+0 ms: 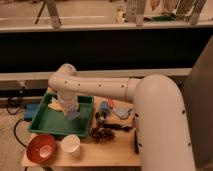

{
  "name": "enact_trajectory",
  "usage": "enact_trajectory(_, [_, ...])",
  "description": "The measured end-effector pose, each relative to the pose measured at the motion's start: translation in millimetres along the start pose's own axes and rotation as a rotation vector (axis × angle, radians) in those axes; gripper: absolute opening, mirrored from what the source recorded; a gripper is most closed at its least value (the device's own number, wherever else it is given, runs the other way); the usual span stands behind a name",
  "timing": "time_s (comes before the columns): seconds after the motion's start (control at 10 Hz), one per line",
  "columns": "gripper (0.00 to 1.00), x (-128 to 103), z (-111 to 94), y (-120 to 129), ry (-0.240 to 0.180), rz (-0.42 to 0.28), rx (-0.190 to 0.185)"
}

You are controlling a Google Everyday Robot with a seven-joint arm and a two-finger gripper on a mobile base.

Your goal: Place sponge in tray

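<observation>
1. Green tray (47, 125) sits on the left half of the bench (110, 152).
2. Pale yellow sponge (55, 103) lies inside the tray, back-left part, just beside the end effector.
3. End effector (73, 114) is low over the tray's middle, arm reaching in from the right. Apart or together: cannot tell.
4. Orange-red bowl (41, 148) and white cup (70, 144) stand in front of the tray; dark clutter (101, 134) lies to its right.
</observation>
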Motion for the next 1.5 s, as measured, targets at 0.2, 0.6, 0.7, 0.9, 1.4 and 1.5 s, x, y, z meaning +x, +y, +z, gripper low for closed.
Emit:
enact_trajectory(0.2, [0.05,-10.3,-1.8,5.9,0.008,0.013,0.006])
enact_trajectory(0.6, [0.24,-15.5,-1.4,4.6,0.008,0.022,0.023])
enact_trajectory(0.7, [0.35,-15.2,-1.1,2.7,0.009,0.015,0.031])
enact_trajectory(0.9, [0.55,-15.6,0.2,-0.1,0.013,0.01,0.044])
enact_trajectory(1.4, [0.8,-24.1,22.7,10.5,0.027,0.017,0.056])
enact_trajectory(1.5, [0.8,-25.8,30.2,13.4,0.032,0.017,0.056])
